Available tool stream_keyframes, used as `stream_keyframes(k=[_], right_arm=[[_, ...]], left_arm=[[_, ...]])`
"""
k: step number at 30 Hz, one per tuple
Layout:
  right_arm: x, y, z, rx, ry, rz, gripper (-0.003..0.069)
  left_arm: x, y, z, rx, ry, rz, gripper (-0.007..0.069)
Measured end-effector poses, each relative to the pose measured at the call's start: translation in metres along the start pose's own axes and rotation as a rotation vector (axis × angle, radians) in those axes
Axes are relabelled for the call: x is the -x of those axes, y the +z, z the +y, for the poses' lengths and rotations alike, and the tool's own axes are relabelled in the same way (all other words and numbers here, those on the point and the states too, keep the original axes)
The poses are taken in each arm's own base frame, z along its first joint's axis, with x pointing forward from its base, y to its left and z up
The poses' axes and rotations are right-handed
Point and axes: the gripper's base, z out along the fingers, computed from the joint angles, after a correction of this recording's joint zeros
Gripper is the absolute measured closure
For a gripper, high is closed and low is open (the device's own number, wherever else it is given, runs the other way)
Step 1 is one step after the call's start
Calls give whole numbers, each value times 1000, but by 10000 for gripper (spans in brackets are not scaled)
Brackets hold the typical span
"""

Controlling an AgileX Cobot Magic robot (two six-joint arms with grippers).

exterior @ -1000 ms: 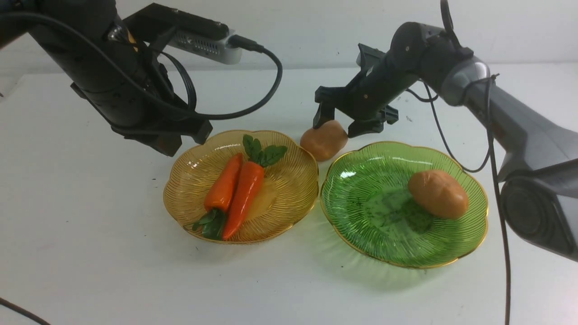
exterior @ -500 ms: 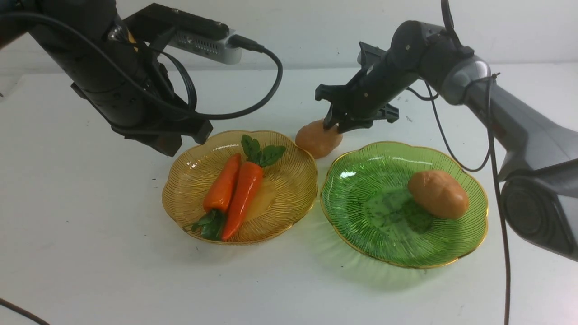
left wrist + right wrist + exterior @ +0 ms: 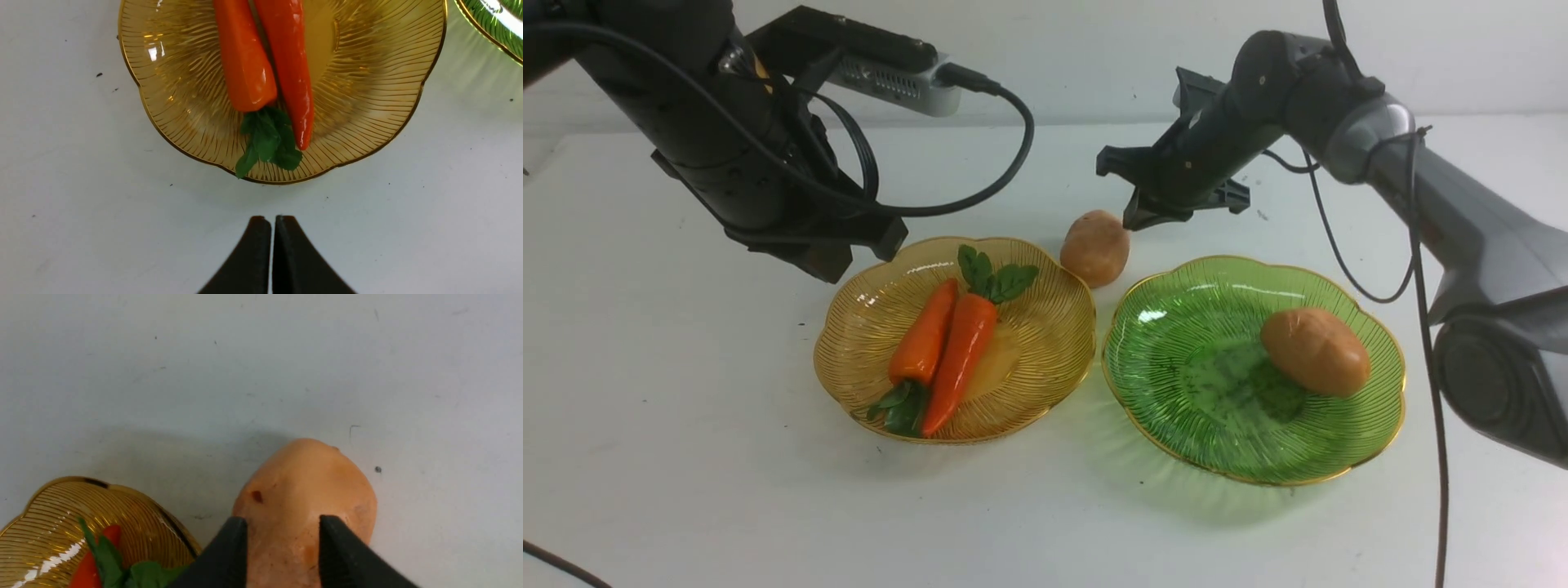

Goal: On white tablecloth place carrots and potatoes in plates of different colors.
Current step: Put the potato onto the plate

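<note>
Two carrots (image 3: 947, 347) lie side by side in the amber plate (image 3: 1045, 343); they also show in the left wrist view (image 3: 265, 61). One potato (image 3: 1315, 351) lies in the green plate (image 3: 1192, 367). The other potato (image 3: 1094, 247) lies on the white tablecloth (image 3: 686, 408) behind the gap between the plates. My right gripper (image 3: 1152, 216) hovers just above and right of it, jaws partly open and empty; in the right wrist view (image 3: 282, 522) the potato (image 3: 302, 486) shows below the fingers. My left gripper (image 3: 271, 220) is shut and empty, raised beside the amber plate (image 3: 367, 81).
The green plate's rim (image 3: 494, 24) almost touches the amber plate. The amber plate's edge (image 3: 45, 522) sits close to the loose potato. A black cable hangs from the left arm (image 3: 727, 147) above the plate's back.
My right gripper's jaws narrowed over the loose potato, then rose off it. The potato shifted slightly left and stands free on the cloth. The left arm has not moved.
</note>
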Motion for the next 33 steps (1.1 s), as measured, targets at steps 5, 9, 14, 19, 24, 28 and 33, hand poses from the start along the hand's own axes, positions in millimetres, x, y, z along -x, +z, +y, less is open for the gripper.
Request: stream_keyframes(k=[5,9,14,19,24,28,33], right_arm=[[-3,11,-4,-3,2,8,165],[-5,15,-7,-20,-25,15,25],[-8,14,-7,-14,-71,47,21],[-10,18,-5,26,-94,67,25],[-18,34,-12,43,-89,104,27],[-21,41,-14,55,-93,117,28],[-23,45,-16,55,-124,122,67]], left_arm=[[0,0,0,0,0,1,628],[1,0,0,1,1,-9,628],[1,0,0,1,1,-9,628],[1,0,0,1,1,-9,628],[0,0,0,1,1,-6,628],[0,0,0,0,1,-1,628],[0,0,0,0,1,2,628]])
